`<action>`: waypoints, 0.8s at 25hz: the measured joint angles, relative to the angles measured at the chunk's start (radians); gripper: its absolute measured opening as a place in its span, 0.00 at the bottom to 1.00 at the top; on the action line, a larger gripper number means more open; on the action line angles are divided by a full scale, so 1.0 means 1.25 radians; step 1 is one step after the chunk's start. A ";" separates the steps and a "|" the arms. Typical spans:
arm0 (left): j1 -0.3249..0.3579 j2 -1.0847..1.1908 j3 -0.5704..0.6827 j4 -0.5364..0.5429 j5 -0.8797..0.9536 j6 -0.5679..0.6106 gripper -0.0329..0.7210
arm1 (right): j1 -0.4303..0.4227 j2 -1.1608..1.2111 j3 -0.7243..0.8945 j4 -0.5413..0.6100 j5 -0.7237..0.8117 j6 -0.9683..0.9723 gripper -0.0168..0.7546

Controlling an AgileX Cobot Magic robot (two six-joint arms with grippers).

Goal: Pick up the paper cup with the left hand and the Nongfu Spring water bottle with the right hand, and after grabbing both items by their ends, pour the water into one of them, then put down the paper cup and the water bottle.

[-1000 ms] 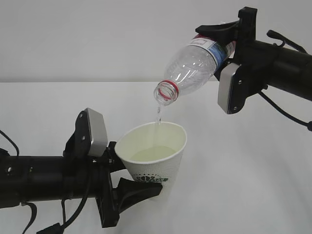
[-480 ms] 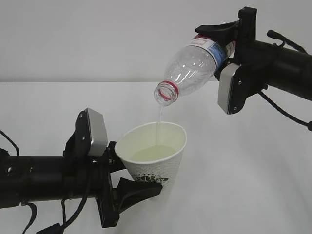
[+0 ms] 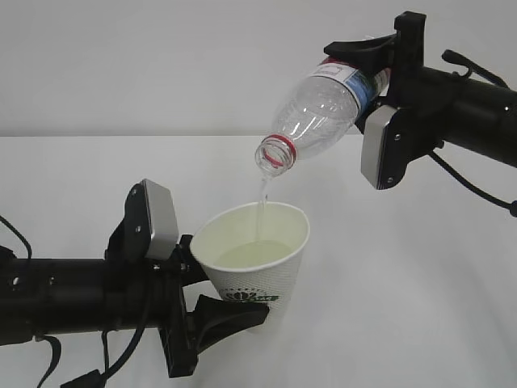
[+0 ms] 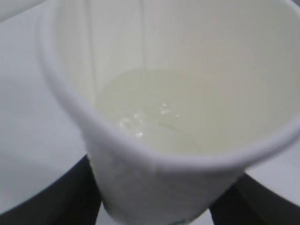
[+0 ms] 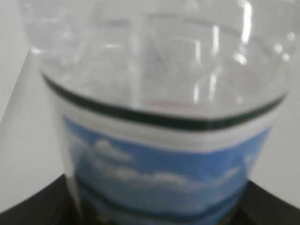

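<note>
My left claw (image 3: 216, 295) grips cup (image 3: 257, 263) by its base, upright. Right claw (image 3: 373, 69) clamps bottle (image 3: 319, 113) at its bottom end, neck tilted down; water (image 3: 261, 206) streams into cup.

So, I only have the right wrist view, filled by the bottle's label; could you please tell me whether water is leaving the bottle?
Observer: Yes, a thin stream of water falls from the mouth of the tilted bottle.
Operator: Thank you. Does it land in the cup?
Observer: It does; the stream drops inside the rim of the paper cup, which sits below the mouth.
Operator: Is the cup on the table or held?
Observer: Held; the left tool clamps it near its base, clear of the table.
Operator: How full is it, please?
Observer: The left wrist view shows water filling the cup to roughly half its height, below the rim.
</note>
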 joint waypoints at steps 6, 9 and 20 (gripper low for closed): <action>0.000 0.000 0.000 0.000 0.000 0.000 0.67 | 0.000 0.000 0.000 0.000 0.000 -0.003 0.59; 0.000 0.000 0.000 0.000 0.000 0.000 0.67 | 0.000 0.000 0.000 0.001 0.000 -0.004 0.59; 0.000 0.000 0.000 0.000 0.000 0.000 0.67 | 0.000 0.000 0.000 0.005 0.000 -0.008 0.59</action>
